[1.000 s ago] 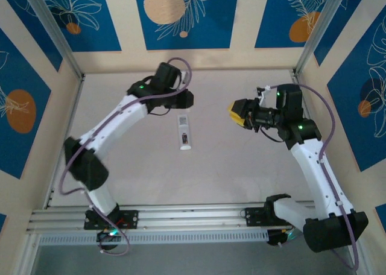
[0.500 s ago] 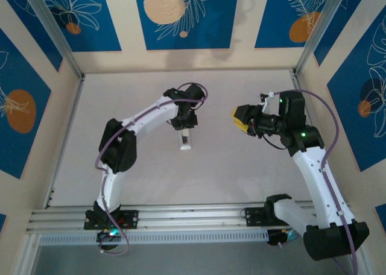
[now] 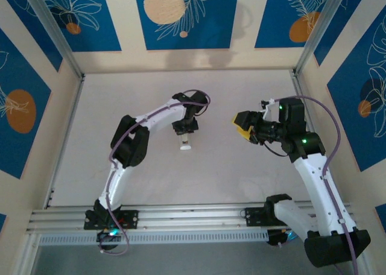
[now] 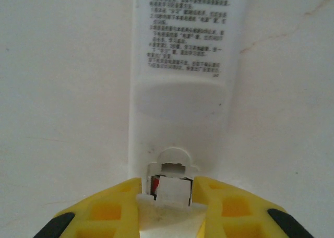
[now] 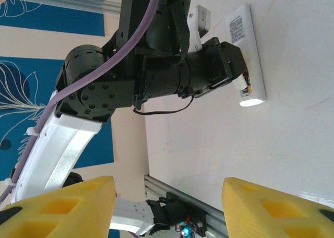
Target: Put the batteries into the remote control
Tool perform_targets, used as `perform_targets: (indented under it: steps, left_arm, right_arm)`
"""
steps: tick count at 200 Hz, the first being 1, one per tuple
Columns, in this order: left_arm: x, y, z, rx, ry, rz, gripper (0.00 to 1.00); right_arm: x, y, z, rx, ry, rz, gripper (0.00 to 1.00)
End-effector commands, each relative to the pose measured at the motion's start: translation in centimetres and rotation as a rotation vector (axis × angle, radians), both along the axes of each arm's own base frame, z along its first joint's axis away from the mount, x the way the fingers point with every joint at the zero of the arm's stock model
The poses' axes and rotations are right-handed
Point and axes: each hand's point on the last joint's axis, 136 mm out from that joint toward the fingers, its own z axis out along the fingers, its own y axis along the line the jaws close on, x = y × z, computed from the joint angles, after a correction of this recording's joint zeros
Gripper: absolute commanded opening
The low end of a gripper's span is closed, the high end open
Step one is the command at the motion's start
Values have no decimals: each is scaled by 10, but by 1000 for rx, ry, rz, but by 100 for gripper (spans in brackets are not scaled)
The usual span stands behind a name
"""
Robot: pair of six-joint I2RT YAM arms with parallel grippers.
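Left hand (image 3: 184, 128), overhead view: directly over the remote (image 3: 186, 145), whose white end pokes out just past it on the tabletop (image 3: 241, 178). Well off to its right, the right hand (image 3: 243, 125), fingers apart, empty.

Left wrist view: yellow fingers (image 4: 109, 212) close together about a small white piece (image 4: 172, 191) at the remote's end, label side up. It is pinched. Reddish speck (image 4: 154, 185) beside it, too small to name.

Right wrist view: remote lies ahead, beyond the spread fingers.

Judgement: work squarely along the remote's length and press lightly. It will likely skid unless the right hand steadies the far end.
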Motion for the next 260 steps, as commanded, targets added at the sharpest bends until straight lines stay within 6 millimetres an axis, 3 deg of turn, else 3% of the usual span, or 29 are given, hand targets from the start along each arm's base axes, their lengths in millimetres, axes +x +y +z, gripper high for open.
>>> perform_targets:
  steps: [1,116,260]
  left_arm:
    - [-7,3,-3,44,18,31,16]
    - [-12,-6,-21,15,86,23,18]
    - [-35,-6,-19,12,217,-25,21]
  right_arm:
    - [-5,1,-4,-9,5,19,57]
    - [-5,0,-7,-4,11,28,57]
    - [-10,1,-6,8,7,36,57]
